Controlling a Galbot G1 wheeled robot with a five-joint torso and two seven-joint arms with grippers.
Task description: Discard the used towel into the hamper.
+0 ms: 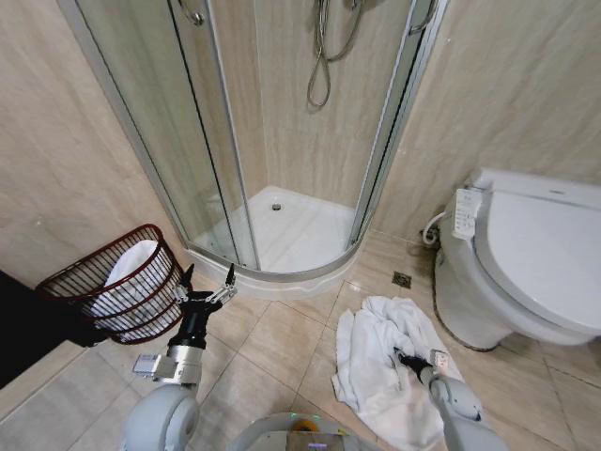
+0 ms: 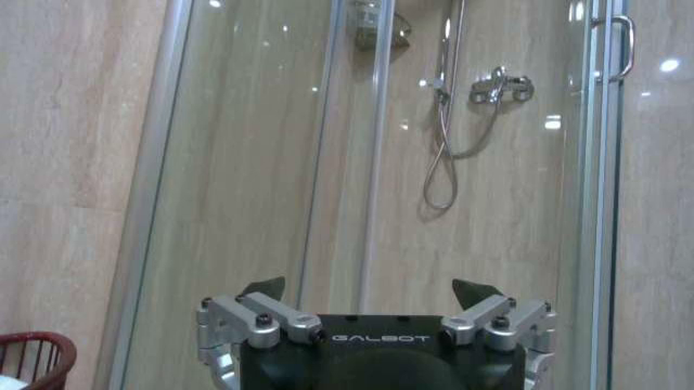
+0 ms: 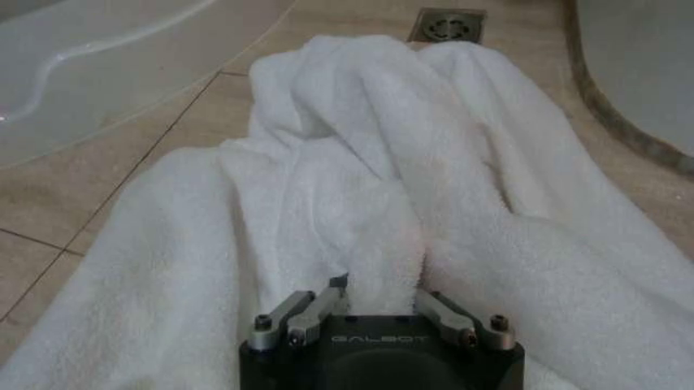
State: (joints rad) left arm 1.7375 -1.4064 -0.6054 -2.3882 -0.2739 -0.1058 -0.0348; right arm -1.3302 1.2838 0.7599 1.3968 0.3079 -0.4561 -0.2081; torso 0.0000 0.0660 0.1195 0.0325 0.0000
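A tiled bathroom floor, seen from above, with a curved glass shower enclosure [image 1: 282, 141] as the main landmark at the back. A white towel [image 1: 380, 362] lies crumpled on the beige tiles in front of the shower's right end, spreading back toward the robot. The right gripper [image 1: 406, 360] is down in the middle of the towel — in the right wrist view its fingers [image 3: 314, 305] sit narrow around a raised ridge of the white cloth, pinching that fold between them.

The hamper [image 1: 117, 282], a dark reddish-brown openwork basket, stands upright on the floor off the shower's left end, against the beige wall. White fabric shows inside it. The towel and the hamper are well apart, at opposite ends of the shower's curved white base.

The left gripper [image 1: 207, 287] is held up just beside the hamper, between it and the shower base, its fingers spread wide and holding nothing. It points at the shower glass, and the left wrist view looks past it to a hose and tap behind the door.

A white toilet [image 1: 526, 263] with a closed lid stands to the right of the shower, close beside the towel. A small floor drain [image 1: 402, 279] sits in the tiles between the shower base and the toilet — just beyond the towel's far edge.
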